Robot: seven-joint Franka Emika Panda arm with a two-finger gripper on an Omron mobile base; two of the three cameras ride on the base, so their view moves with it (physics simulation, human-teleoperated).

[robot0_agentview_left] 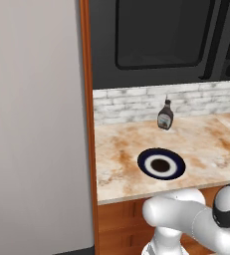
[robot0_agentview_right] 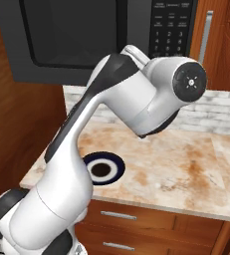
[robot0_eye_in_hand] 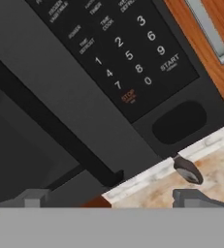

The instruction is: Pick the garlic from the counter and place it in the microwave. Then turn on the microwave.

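The black microwave (robot0_agentview_left: 156, 35) hangs above the beige counter (robot0_agentview_left: 211, 144) with its dark glass door shut. In the hand view my gripper (robot0_eye_in_hand: 116, 198) is open, nothing between its fingertips (robot0_eye_in_hand: 36, 197). It faces the microwave's button panel (robot0_eye_in_hand: 133, 63) from close by, just right of the vertical black handle (robot0_eye_in_hand: 60, 140). The START and STOP keys are readable on that panel. The garlic is out of view. In the right base view my arm rises in front of the microwave (robot0_agentview_right: 76, 35) and hides the hand.
A blue-rimmed plate (robot0_agentview_left: 161, 163) lies on the counter near its front edge. A dark sauce bottle (robot0_agentview_left: 165, 115) stands by the brick wall strip. A wooden cabinet door with a metal handle (robot0_agentview_right: 206, 35) is right of the microwave. A tall grey panel stands on the left.
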